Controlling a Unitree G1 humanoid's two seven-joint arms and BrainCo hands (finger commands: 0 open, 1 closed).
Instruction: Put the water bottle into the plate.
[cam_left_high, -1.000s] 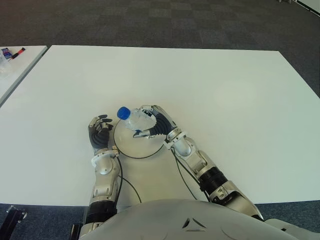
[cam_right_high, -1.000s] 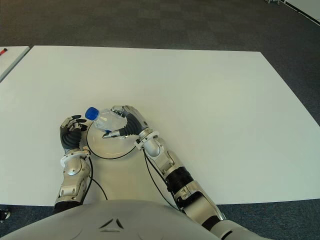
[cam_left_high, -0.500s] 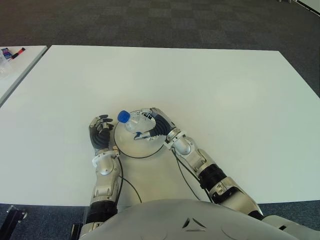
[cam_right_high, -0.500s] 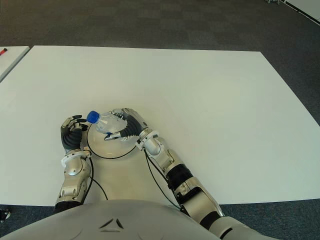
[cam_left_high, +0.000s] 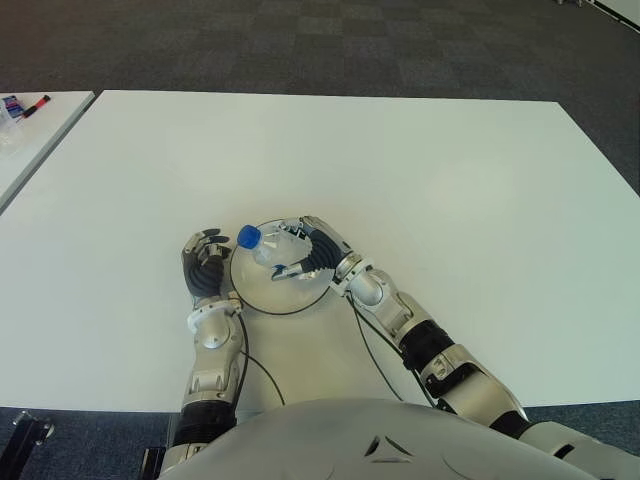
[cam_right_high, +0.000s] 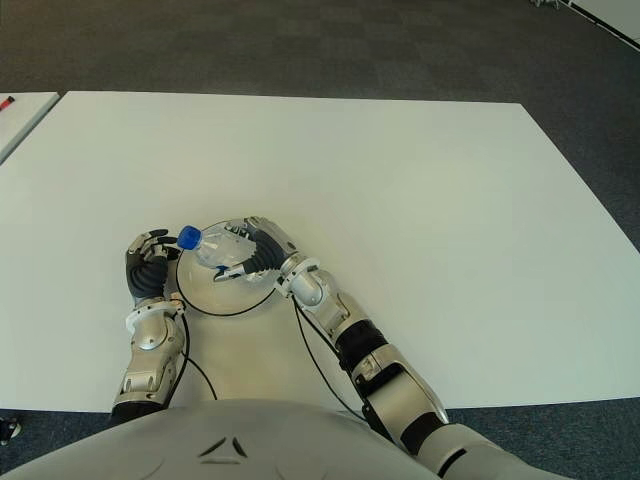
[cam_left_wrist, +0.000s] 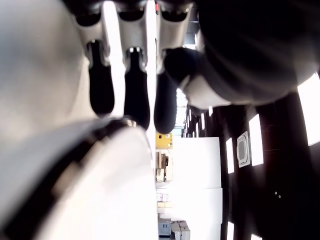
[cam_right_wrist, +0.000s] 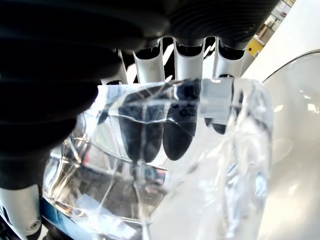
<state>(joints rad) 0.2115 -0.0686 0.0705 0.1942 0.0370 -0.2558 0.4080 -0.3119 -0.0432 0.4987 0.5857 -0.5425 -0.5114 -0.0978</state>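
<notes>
The right hand (cam_left_high: 305, 252) is over the round plate (cam_left_high: 262, 298) near the front of the white desk (cam_left_high: 420, 180), and its fingers (cam_left_high: 318, 236) are clamped around a clear water bottle (cam_left_high: 268, 249). The bottle lies tilted on its side, its blue cap (cam_left_high: 248, 236) pointing toward the robot's left and sitting just above the plate's left rim. The body of the bottle is above the plate's inner surface; whether it touches the plate cannot be told from the eye views. In the right wrist view the dark fingertips (cam_right_wrist: 175, 135) show through the transparent, crinkled plastic of the bottle (cam_right_wrist: 165, 170), wrapped close against it, with the plate's pale curved surface (cam_right_wrist: 295, 125) right beside. The left hand (cam_left_high: 205, 268) shows just beside the plate's left edge, close to the blue cap, with its fingers (cam_left_wrist: 135, 95) curled inward and holding nothing. A thin black cable (cam_left_high: 262, 375) runs along the desk between the two forearms. At the far left, on a separate desk (cam_left_high: 40, 130), lie a few small items, including a marker (cam_left_high: 33, 104).
</notes>
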